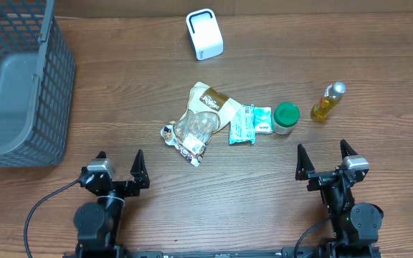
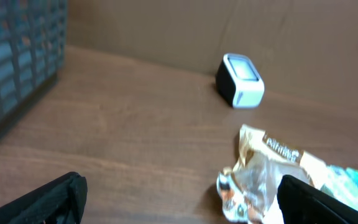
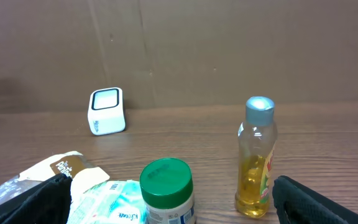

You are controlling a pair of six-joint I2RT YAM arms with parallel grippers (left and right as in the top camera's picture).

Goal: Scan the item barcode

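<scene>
At far left, basket [image 1: 20,86]: on the table [image 1: 264,201], apart from everything.
My left tool [image 1: 120,155]: released, empty.
Scanner [image 1: 204,34]: at the back, centre.
Bag [image 1: 203,118], wipes [image 1: 250,123], jar [image 1: 286,117], bottle [image 1: 328,102]: row mid-table.
My right tool [image 1: 322,147]: released, empty.

Snack bag [image 2: 260,169] blurred, cut off at bottom edge; basket [image 1: 62,93] cropped left.

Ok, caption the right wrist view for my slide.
Green-lidded jar, yellow-liquid bottle, teal packet and brown snack bag wait in front of the white scanner, none picked up yet.
</scene>
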